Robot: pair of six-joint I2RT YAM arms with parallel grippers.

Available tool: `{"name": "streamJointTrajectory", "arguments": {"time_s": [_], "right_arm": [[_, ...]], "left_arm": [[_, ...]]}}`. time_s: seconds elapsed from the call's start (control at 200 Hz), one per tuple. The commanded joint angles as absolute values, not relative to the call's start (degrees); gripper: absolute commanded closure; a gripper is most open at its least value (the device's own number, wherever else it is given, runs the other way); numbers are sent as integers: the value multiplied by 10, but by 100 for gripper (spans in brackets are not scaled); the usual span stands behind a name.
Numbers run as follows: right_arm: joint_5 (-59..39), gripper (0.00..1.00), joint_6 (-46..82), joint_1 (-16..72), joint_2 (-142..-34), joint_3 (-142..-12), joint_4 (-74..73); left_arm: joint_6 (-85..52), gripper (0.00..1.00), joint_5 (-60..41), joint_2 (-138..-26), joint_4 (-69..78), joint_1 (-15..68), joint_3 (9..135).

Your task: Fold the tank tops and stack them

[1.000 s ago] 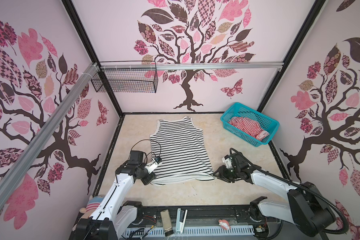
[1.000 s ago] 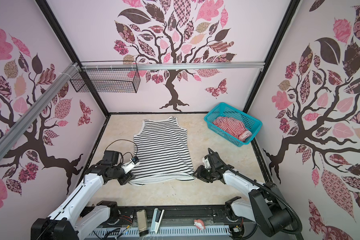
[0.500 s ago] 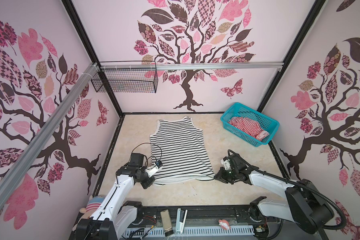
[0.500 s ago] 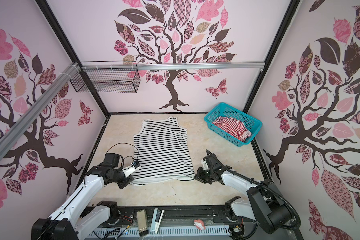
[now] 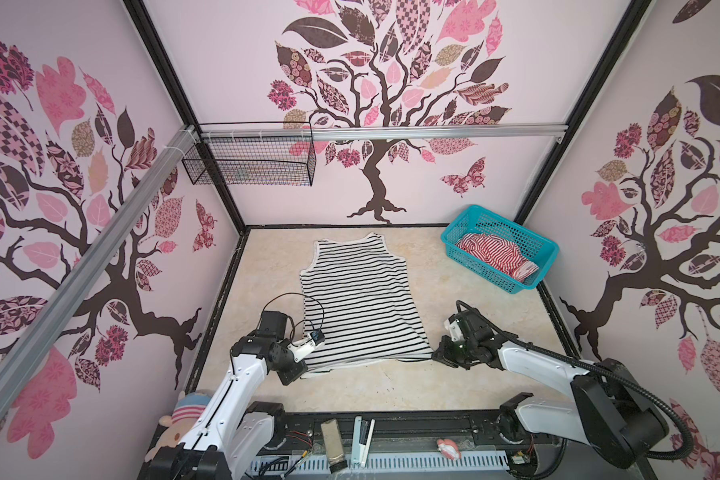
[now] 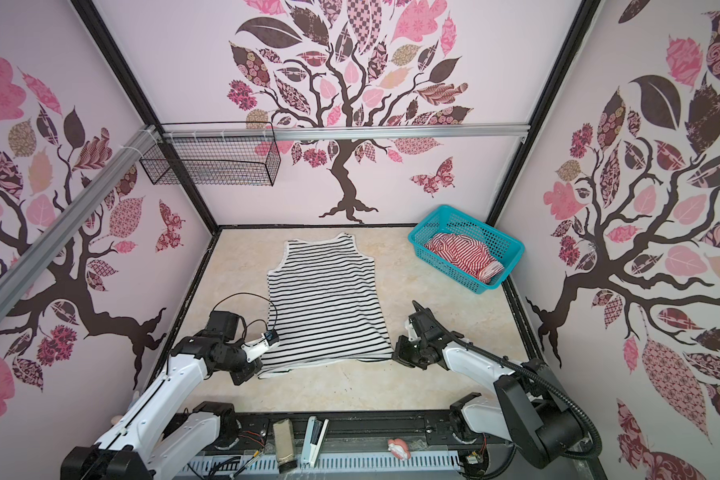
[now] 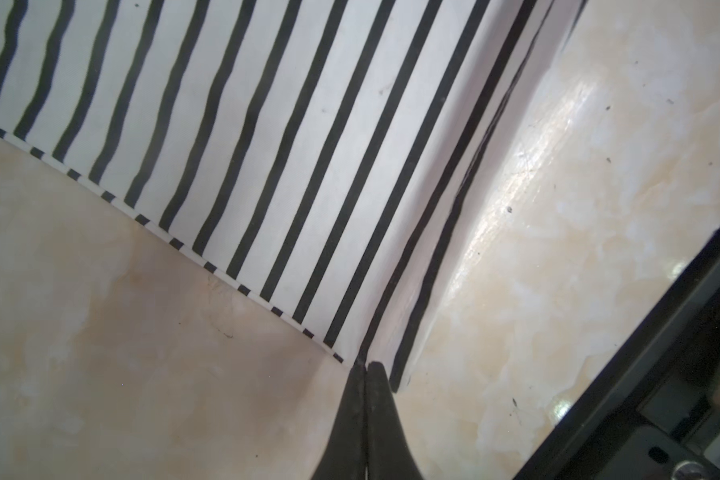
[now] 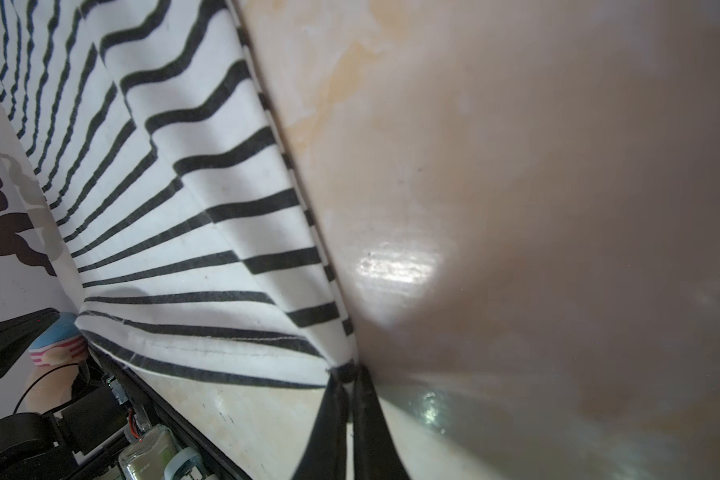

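Note:
The black-and-white tank top (image 5: 358,307) (image 6: 325,303) lies flat mid-table, neck toward the back wall and hem toward the front. My left gripper (image 5: 299,375) (image 6: 253,376) sits low at the hem's left corner. In the left wrist view its fingers (image 7: 366,366) are shut, with the corner fabric (image 7: 375,340) running in between the tips. My right gripper (image 5: 435,356) (image 6: 395,358) is at the hem's right corner, shut (image 8: 347,372) on a pinch of cloth (image 8: 267,345). The red-and-white tank top (image 5: 491,253) (image 6: 458,251) lies crumpled in the teal basket (image 5: 495,279) (image 6: 454,275).
The teal basket stands at the back right near the wall. A black wire basket (image 5: 250,166) hangs at the back left above the table. A striped-capped plush doll (image 5: 184,419) sits off the front left corner. Small items lie on the front rail (image 5: 333,444).
Both grippers have gone from open to shut on the hem corners of the black-and-white top. Both have shifted slightly toward the front, and the hem is a little rumpled.

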State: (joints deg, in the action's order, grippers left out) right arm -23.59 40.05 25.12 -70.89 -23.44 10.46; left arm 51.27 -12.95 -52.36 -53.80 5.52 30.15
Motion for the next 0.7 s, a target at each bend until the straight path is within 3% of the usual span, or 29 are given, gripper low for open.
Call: {"name": "streamJointTrajectory", "arguments": {"time_s": [0.0, 0.125, 0.29, 0.435, 0.69], "right_arm": [[-221, 92, 395, 255, -702, -223, 117], [-239, 92, 399, 255, -698, -223, 103], [-284, 92, 415, 255, -656, -245, 89], [-303, 92, 424, 255, -625, -302, 114], [-319, 92, 430, 255, -617, -388, 145]], "left_arm": [[536, 100, -120, -504, -567, 56, 287], [523, 100, -117, -493, -566, 53, 296], [446, 77, -139, -524, -496, 71, 319], [409, 77, -49, -621, -435, 129, 338], [418, 81, -52, -685, -435, 135, 350]]}}
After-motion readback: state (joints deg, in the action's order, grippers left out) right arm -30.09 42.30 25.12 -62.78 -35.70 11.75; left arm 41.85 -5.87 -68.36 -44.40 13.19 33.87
